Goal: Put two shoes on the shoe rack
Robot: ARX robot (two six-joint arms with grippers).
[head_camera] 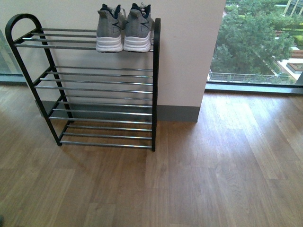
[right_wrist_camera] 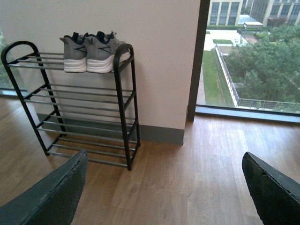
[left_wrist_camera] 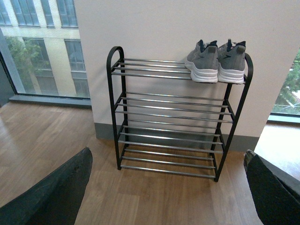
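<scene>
We judge the placing done, so the step in hand is only to keep both arms back from the shoe rack (head_camera: pixel 155 94) without nudging it; both pairs of jaws stand apart and hold nothing. The left shoe (head_camera: pixel 110 30) and the right shoe (head_camera: pixel 138 29) sit upright side by side, touching, on the top tier at the rack's right end, against the wall. They are grey knit sneakers with thick white soles and dark navy collars, heels towards us at the front bar.
</scene>
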